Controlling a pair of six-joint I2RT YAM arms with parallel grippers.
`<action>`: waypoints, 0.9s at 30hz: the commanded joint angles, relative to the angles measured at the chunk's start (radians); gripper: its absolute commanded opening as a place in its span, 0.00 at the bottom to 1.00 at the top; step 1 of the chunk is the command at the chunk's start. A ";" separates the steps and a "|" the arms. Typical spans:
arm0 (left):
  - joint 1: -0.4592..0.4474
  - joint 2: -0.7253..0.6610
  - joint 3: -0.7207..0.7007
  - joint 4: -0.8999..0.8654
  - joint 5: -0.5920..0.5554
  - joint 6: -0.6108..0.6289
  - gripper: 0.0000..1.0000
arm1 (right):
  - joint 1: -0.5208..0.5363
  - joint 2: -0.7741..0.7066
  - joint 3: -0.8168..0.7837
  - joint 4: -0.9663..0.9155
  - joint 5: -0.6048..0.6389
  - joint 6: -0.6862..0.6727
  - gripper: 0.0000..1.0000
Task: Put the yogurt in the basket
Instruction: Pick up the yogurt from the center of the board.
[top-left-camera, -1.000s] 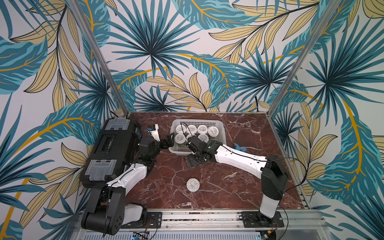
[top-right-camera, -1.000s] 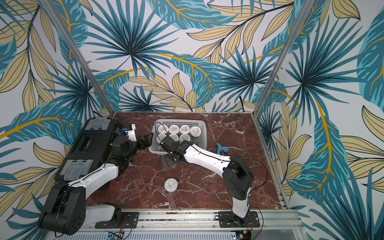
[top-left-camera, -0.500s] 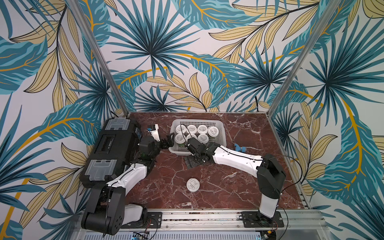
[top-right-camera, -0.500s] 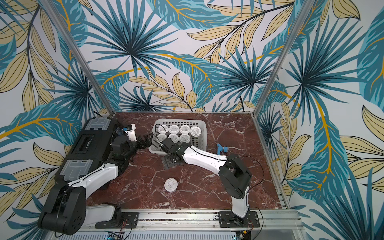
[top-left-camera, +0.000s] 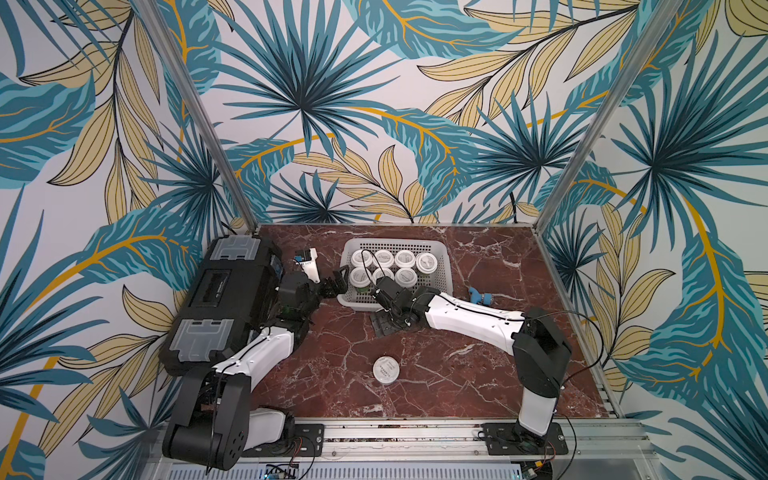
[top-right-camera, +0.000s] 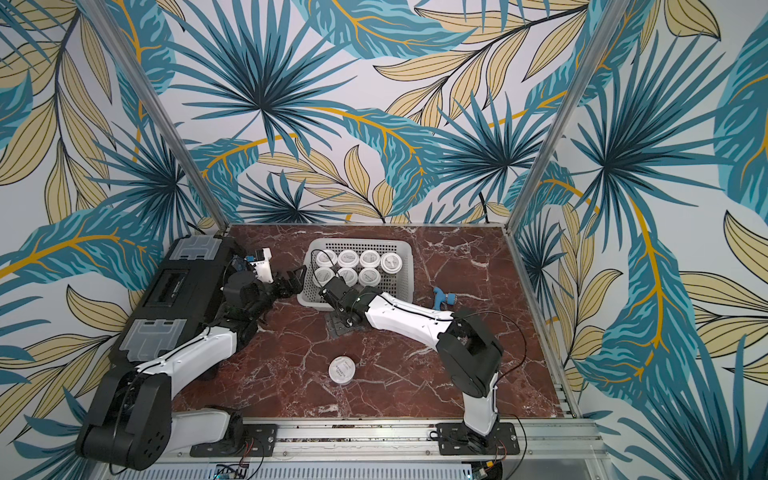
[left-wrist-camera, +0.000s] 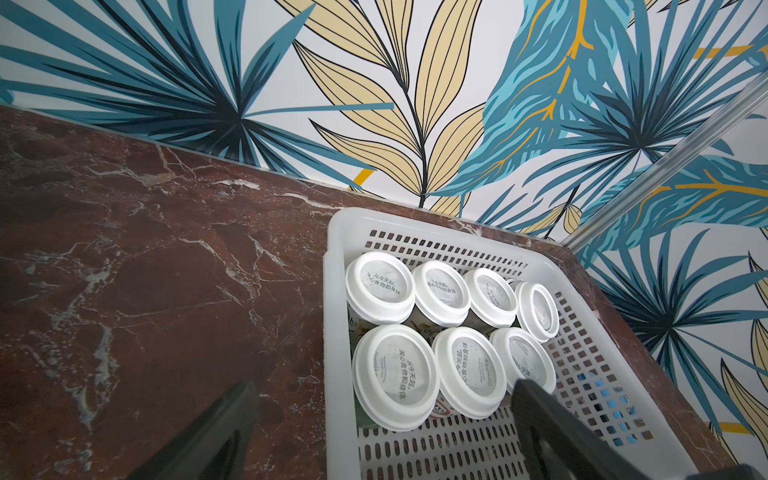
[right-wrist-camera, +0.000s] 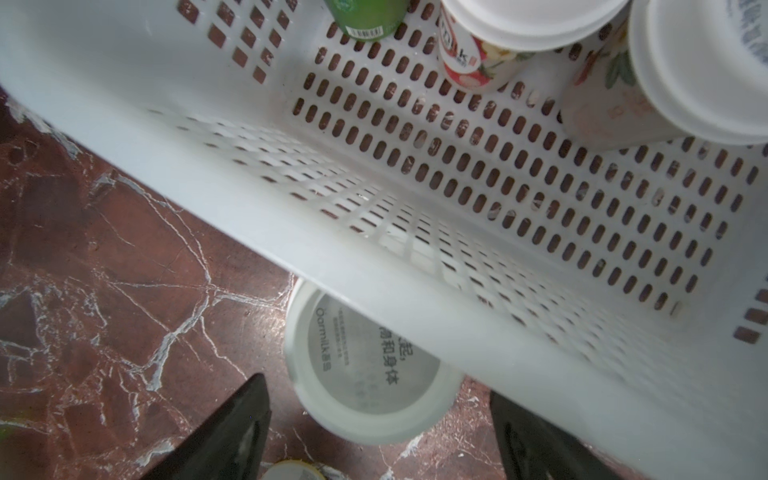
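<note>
My right fingers (right-wrist-camera: 232, 428) are wide around a yogurt jar (right-wrist-camera: 357, 361) beside the basket (right-wrist-camera: 374, 266); I think I squeeze and lift next; left fingers (left-wrist-camera: 216, 432) wide, empty.

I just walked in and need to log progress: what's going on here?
Two robot arms are over a table with yogurt jars and a white basket. Seven jars stand inside it. The right gripper is open, its fingers on either side of another jar on the table just outside the basket's near wall, not gripped yet. The left gripper hangs open over the basket's side rim, holding nothing. One more jar waits nearer the front.
</note>
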 joint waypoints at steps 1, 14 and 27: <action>0.000 -0.009 -0.022 0.021 0.004 0.019 1.00 | 0.006 0.018 -0.020 0.020 0.012 0.014 0.86; 0.000 -0.012 -0.022 0.020 0.003 0.021 1.00 | 0.005 0.040 -0.018 0.041 0.014 0.021 0.85; -0.001 -0.015 -0.022 0.018 0.000 0.022 1.00 | 0.005 0.039 -0.022 0.060 0.020 0.025 0.81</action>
